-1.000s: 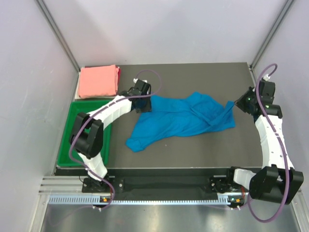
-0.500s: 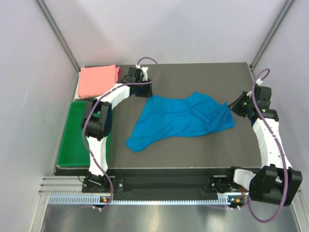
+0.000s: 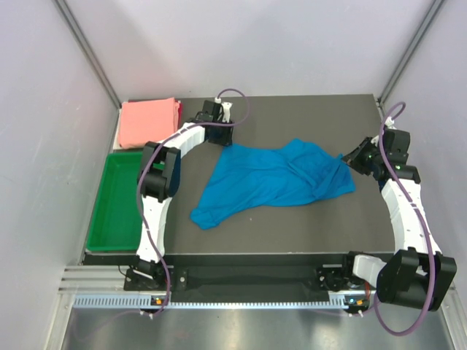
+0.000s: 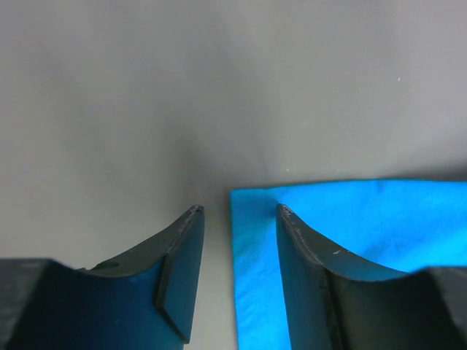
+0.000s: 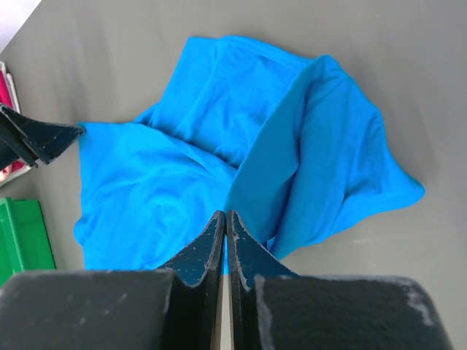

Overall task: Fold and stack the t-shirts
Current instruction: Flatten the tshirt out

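Dark grey tabletop (image 3: 292, 117) between pale walls: the salmon pink cloth t-shirt (image 3: 149, 122) lies folded at upper left, so one fold is done. The bright blue cloth t-shirt (image 3: 273, 182) lies crumpled at centre, neither folded nor stacked. The left gripper (image 4: 239, 211), jaws apart, hangs over its upper-left corner. The right gripper (image 5: 225, 214), fingers together and empty, hangs at its right edge.

bright, even, diffuse light; faint soft shadows; wrist close-ups slightly blurred

The blue t-shirt (image 3: 273, 182) lies unfolded and wrinkled in the middle; the salmon pink t-shirt (image 3: 149, 122) lies neatly folded, well apart, at ten o'clock from it.
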Motion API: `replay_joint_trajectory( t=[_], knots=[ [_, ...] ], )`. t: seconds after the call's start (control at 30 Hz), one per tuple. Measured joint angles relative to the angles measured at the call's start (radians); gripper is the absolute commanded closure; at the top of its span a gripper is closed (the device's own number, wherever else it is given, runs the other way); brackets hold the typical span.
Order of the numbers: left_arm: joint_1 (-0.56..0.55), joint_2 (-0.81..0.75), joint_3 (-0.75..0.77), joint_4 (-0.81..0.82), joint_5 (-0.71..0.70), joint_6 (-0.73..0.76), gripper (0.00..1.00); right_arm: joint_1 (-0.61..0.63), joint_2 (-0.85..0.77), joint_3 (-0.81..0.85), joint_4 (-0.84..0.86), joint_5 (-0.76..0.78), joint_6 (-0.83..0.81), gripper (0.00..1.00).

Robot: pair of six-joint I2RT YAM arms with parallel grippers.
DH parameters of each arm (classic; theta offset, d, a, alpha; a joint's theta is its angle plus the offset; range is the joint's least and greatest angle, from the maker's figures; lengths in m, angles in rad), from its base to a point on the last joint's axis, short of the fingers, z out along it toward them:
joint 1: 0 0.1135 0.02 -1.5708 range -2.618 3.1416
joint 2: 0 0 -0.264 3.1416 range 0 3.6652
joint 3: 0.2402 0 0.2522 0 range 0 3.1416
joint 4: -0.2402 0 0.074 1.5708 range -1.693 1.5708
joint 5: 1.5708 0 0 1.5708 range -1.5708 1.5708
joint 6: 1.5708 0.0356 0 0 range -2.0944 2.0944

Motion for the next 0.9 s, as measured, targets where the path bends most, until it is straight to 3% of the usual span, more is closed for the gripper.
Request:
replay_joint_trajectory(
  t=[0.53, 0.73, 0.8, 0.9],
  knots=[
    [-0.008, -0.016, -0.047, 0.037, 0.005, -0.001, 0.57, 0.0, 0.003, -0.005, 0.009, -0.002, -0.001, 1.0],
    [-0.013, -0.013, -0.041, 0.03, 0.004, -0.008, 0.63, 0.0, 0.007, -0.005, 0.02, -0.002, -0.001, 1.0],
    [-0.014, -0.006, -0.031, 0.026, 0.002, -0.013, 0.66, 0.0, 0.011, -0.005, 0.025, -0.001, -0.001, 1.0],
    [-0.014, -0.002, -0.026, 0.026, -0.005, -0.031, 0.87, 0.0, 0.016, -0.005, 0.029, 0.002, 0.0, 1.0]
  ],
)
